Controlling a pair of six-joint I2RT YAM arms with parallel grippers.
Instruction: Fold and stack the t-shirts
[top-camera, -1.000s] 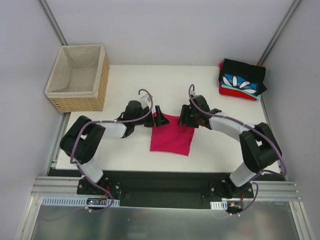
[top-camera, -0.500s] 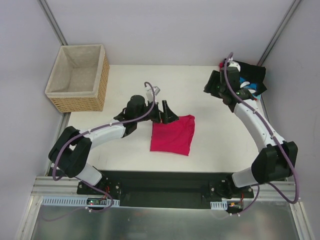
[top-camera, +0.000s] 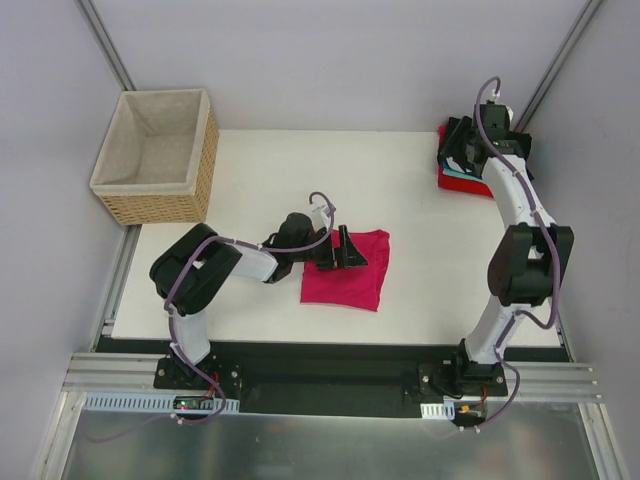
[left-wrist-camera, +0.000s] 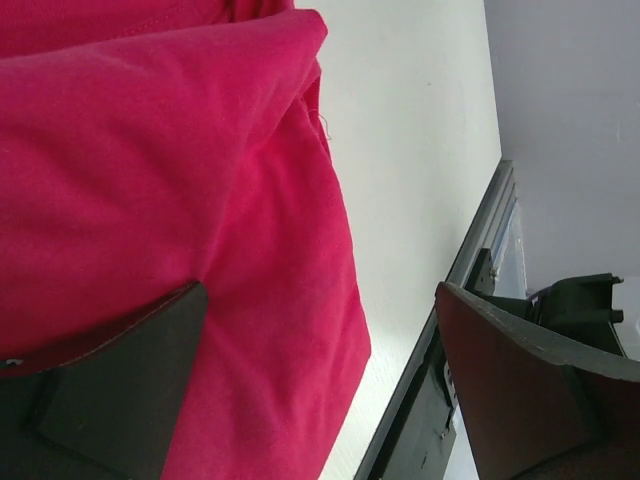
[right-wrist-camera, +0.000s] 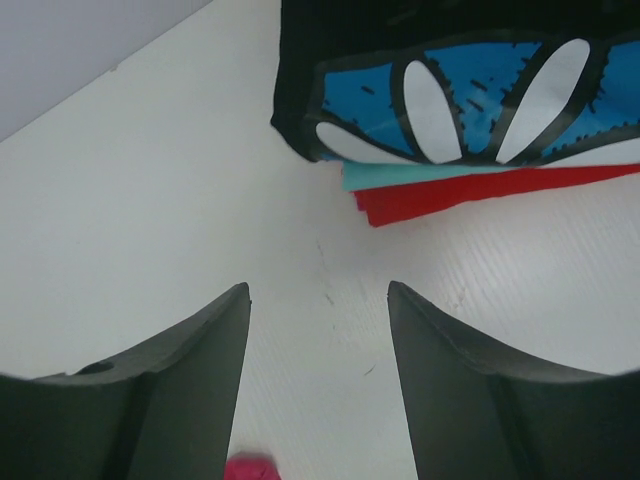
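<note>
A magenta t-shirt lies folded on the white table, near the middle front. My left gripper hovers open over its top left edge. In the left wrist view the cloth fills the left side and runs under one finger, with nothing pinched at the left gripper. My right gripper is at the back right, open, above bare table beside the folded stack. The right wrist view shows black, blue petal-print and red shirts ahead of the open right gripper.
A wicker basket with beige lining stands at the back left corner. Grey walls close in the back and sides. The table's front edge and metal frame run close to the magenta shirt.
My right arm has swung away from the magenta shirt to the stack at the back right. My left gripper has slid right, over the shirt's top edge.
</note>
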